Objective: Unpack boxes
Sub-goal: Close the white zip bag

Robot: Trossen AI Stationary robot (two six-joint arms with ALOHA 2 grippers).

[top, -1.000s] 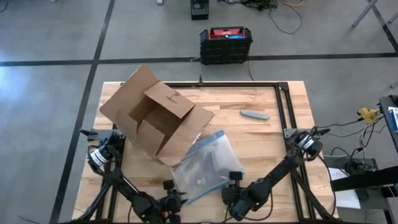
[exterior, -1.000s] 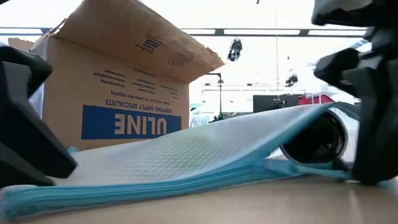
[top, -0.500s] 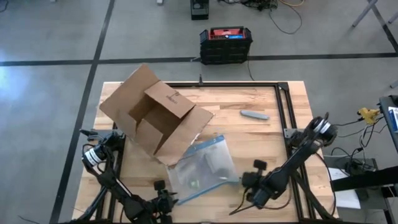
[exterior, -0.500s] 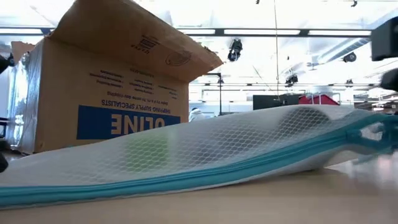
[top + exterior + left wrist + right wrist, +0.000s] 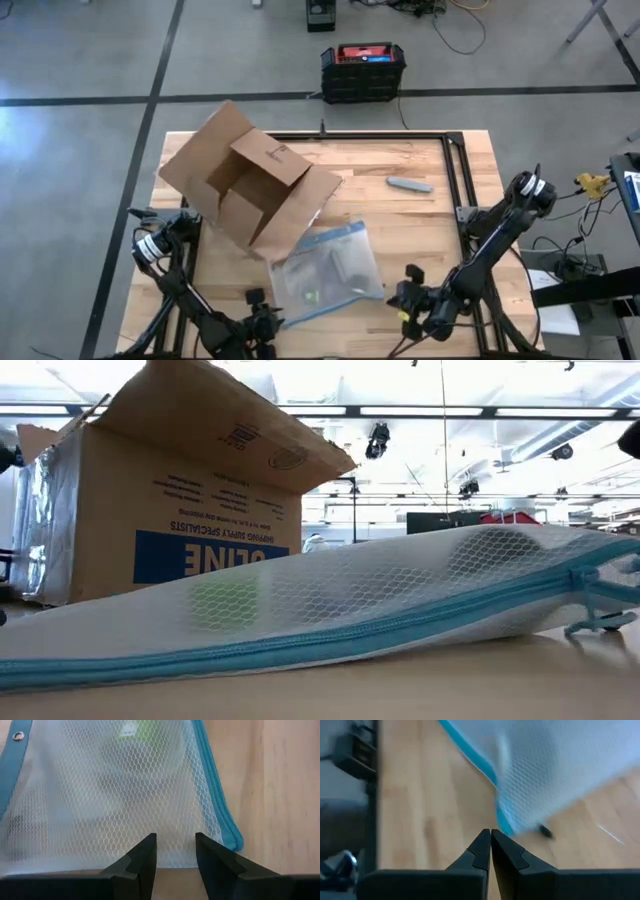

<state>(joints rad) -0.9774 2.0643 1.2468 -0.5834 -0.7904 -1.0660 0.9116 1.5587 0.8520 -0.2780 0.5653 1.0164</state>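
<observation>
The box (image 5: 250,185) lies open, the pouch (image 5: 325,272) is out on the tabletop (image 5: 420,225); left tool (image 5: 175,851) apart and empty, right tool (image 5: 490,845) together.

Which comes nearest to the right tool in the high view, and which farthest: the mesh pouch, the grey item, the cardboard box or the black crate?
From the right tool:
1. Mesh pouch, just beside it at the table's front.
2. Grey item, farther back on the table.
3. Cardboard box, across on the left.
4. Black crate, on the floor beyond the table.

Box (image 5: 250,185) and pouch (image 5: 326,270) block table's left; right side free
</observation>
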